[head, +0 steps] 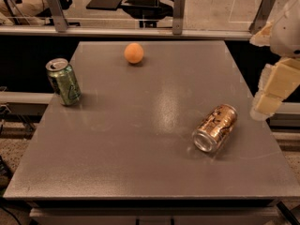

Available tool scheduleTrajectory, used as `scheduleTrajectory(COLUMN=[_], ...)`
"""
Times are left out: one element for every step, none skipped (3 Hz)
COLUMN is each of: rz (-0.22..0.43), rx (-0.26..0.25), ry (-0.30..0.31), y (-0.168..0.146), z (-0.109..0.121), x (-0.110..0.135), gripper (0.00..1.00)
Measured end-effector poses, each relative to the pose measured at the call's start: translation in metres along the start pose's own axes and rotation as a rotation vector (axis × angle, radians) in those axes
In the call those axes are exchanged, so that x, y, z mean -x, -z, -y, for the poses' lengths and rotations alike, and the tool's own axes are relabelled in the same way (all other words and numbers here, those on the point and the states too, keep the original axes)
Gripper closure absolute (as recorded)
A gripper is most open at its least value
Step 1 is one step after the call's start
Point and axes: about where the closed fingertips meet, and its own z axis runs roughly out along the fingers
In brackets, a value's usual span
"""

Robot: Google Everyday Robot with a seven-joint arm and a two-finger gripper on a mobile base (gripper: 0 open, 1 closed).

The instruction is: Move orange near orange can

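Item 1, tabletop [140, 163]: a grey square surface that is carrying three loose objects, with a faint sheen showing near its middle.

Item 2, orange [134, 53]: a small round fruit that is sitting near the far edge of the tabletop, a little left of centre. Nothing is touching it.

Item 3, orange can [215, 128]: a drink can with a copper-and-brown label that is lying on its side in the right half of the tabletop (the silver end is facing the near left). It is resting well apart from the orange, on a diagonal toward the near right.

Item 4, green can [63, 81]: it is standing upright close to the left edge, with its silver top showing, well apart from both other objects.

Item 5, gripper [268, 101]: pale cream parts under a white arm housing are hanging at the right border of the view, just past the right edge of the tabletop and above the level of the orange can. It is touching nothing, and it is spread fully open.

Item 6, metal rail [140, 31]: it is running behind the far edge.
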Motion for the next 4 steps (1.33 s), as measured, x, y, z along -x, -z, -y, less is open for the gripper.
scheduleTrajectory(rz=[0.073, 0.135, 0.175, 0.193], rx=[0.005, -0.006, -0.015, -0.015], ry=[0.008, 0.008, -0.004, -0.020], y=[-0.008, -0.016, -0.030, -0.051], z=[0.024, 0.051, 0.079, 0.102], x=[0.024, 0.052, 0.085, 0.121], gripper=[0.00, 0.00, 0.00, 0.00])
